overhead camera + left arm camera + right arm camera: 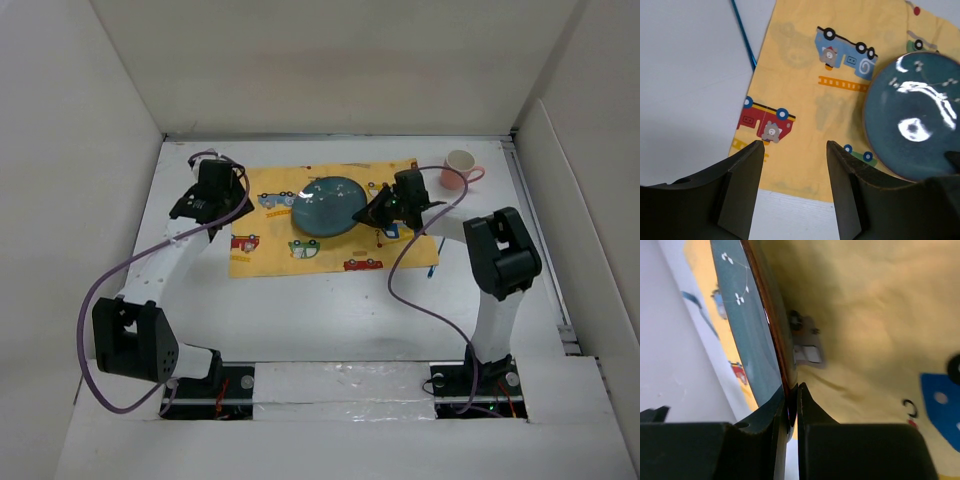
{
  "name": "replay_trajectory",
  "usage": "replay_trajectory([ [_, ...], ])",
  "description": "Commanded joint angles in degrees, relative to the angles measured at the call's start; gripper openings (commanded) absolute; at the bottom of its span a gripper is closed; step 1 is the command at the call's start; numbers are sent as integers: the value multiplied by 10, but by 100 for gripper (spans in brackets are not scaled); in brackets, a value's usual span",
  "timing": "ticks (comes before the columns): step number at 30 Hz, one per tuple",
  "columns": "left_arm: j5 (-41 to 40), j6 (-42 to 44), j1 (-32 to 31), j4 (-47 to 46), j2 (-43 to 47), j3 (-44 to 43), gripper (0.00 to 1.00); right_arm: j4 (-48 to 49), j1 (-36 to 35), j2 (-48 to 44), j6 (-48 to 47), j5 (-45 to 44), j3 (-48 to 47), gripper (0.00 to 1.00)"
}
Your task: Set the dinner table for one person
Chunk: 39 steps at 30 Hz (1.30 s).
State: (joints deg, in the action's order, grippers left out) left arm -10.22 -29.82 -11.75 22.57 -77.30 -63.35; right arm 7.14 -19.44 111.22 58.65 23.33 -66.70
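The white dinner table (330,310) carries a yellow car-print mat (270,250). A dark teal plate (325,205) sits on the mat's upper middle. My right gripper (375,212) is shut on the plate's right rim. In the right wrist view, the fingers (792,395) pinch the brown rim of the plate (740,315) above the mat (865,315). My left gripper (222,195) is open and empty at the mat's left side. In the left wrist view, it (795,150) hovers over the mat (800,80) near its edge, with the plate (915,115) to the right.
A pink cup (459,168) stands at the table's back right. A thin blue item (432,268) lies by the right arm. A thin blue stick (742,35) lies on the table left of the mat. White walls enclose the table on three sides.
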Motion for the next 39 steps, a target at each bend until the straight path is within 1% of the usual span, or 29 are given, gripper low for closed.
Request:
replay_trajectory([
  [1, 8, 15, -7, -5, 0, -41, 50, 95, -18, -14, 53, 2, 15, 0],
  [2, 12, 15, -7, -6, -3, -41, 50, 90, -26, -13, 54, -1, 16, 2],
  [4, 11, 17, -7, -10, -6, -41, 50, 58, -33, -7, 59, -25, 14, 14],
  [5, 12, 19, -7, -10, -7, -42, 50, 54, -33, -6, 59, -29, 15, 29],
  [7, 10, 25, -7, -9, -9, -47, 50, 32, -39, -8, 59, -43, 11, 43],
  [8, 6, 28, -7, -9, -8, -48, 50, 25, -39, -10, 57, -46, 5, 55],
  [11, 0, 42, -7, -7, -7, -65, 50, -38, -45, -22, 32, -70, -14, 64],
  [12, -8, 60, -7, -7, -9, -91, 49, -107, -45, -30, 19, -91, -32, 66],
  [13, -8, 69, -7, -7, -9, -92, 49, -107, -45, -36, 14, -103, -32, 66],
  [14, -22, 82, -7, -2, -14, -108, 49, -125, -45, -43, 10, -114, -34, 67],
  [15, -21, 93, 1, 2, -18, -140, 48, -150, -45, -50, 7, -129, -31, 67],
  [17, -5, 120, 7, 8, -29, -177, 48, -168, -45, -79, -5, -138, -24, 67],
  [18, -5, 126, 7, 13, -37, -211, 47, -189, -45, -87, -12, -151, -20, 68],
  [21, 24, 133, 7, 11, -44, -243, 46, -227, -33, -133, -28, -170, -13, 68],
  [22, 44, 133, 7, 7, -44, -243, 44, -235, -25, -144, -40, -178, -11, 67],
  [23, 51, 134, 1, 4, -44, -242, 40, -244, -20, -157, -45, -188, -10, 66],
  [24, 53, 137, -6, 0, -45, -240, 37, -261, -13, -179, -50, -205, -12, 64],
  [25, 60, 142, -12, 2, -48, -238, 31, -270, 10, -198, -73, -219, -19, 46],
  [26, 71, 142, -12, 2, -48, -238, 25, -270, 26, -198, -73, -219, -24, 34],
  [27, 84, 139, -12, -1, -49, -233, 19, -266, 43, -213, -85, -230, -31, 16],
  [28, 117, 137, -12, -4, -47, -229, 11, -263, 61, -216, -111, -246, -40, 0],
  [29, 132, 136, -12, -9, -44, -223, 0, -268, 97, -213, -122, -253, -79, 0],
  [32, 177, 125, -12, -26, -30, -202, 0, -327, 135, -175, -165, -341, -161, 0],
  [33, 185, 123, -12, -36, -27, -188, 0, -356, 162, -160, -176, -369, -217, 0],
  [34, 192, 123, -12, -38, -22, -184, 0, -374, 172, -128, -195, -389, -246, 0],
  [36, 196, 125, -17, -34, -15, -169, 0, -417, 204, -98, -208, -426, -320, 0],
  [37, 191, 126, -17, -34, -11, -163, 0, -422, 213, -82, -228, -432, -337, 0],
  [38, 184, 131, -26, -33, -8, -158, 0, -429, 222, -58, -233, -439, -355, 2],
  [39, 179, 133, -36, -29, -3, -147, 0, -440, 229, -44, -238, -440, -371, 10],
])
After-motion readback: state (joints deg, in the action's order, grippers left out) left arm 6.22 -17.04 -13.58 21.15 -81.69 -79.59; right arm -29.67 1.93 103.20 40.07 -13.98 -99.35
